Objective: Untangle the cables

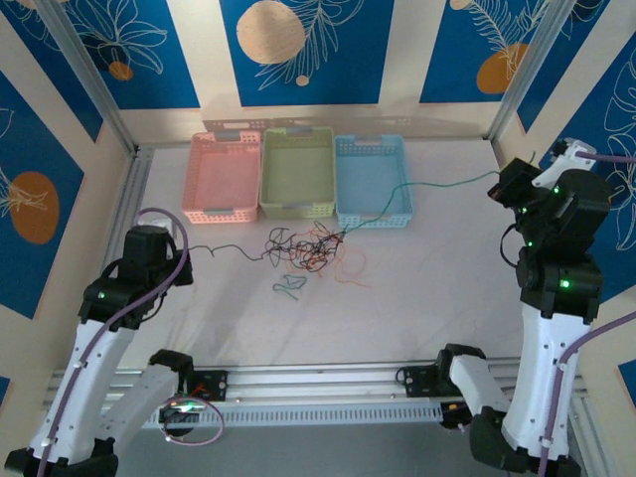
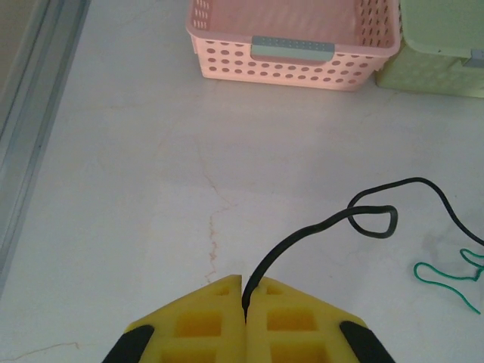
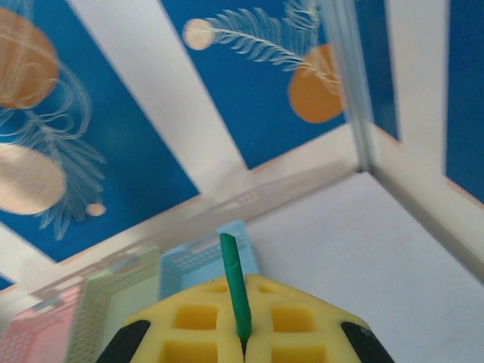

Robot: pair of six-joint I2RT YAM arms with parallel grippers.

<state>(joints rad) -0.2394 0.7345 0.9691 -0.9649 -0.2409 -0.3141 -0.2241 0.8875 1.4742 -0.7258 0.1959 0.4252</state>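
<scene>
white table [image 1: 447, 298], marbled top. at its far side, blue basket [image 1: 373, 181], rightmost of 3 in a row. touching blue basket's left side: green basket [image 1: 296, 171]. next one further left: pink basket [image 1: 223, 177].

left gripper [image 2: 243, 291]: well left of blue basket & nearer the arm bases, well above table. jaws pressed together, pinching end of black cable [image 2: 302, 234] right at the tips.

right gripper [image 3: 243, 340]: off to right of blue basket, lifted above table, tilted up toward patterned back wall [image 3: 249, 106]. jaws clamped tight on green cable [image 3: 234, 287], short stub poking up past the tips.

cable knot [image 1: 310, 244]: flat on table just in front of blue basket's near-left corner, between the 2 grippers, closer to left one. black, orange-red & dark strands snarled together.

black cable again: out of left gripper's tips, thru a small curl, then along table toward blue basket & into knot.

green cable again: out of knot, over blue basket's near-right corner, then thru air w/ slight waviness to right gripper.

orange strand [image 1: 350, 270]: loose curl in front of blue basket, at knot's near-right edge.

teal loop [image 1: 290, 286]: smallest bit, in front & left of blue basket, just clear of knot on near side, apart from both grippers.
</scene>
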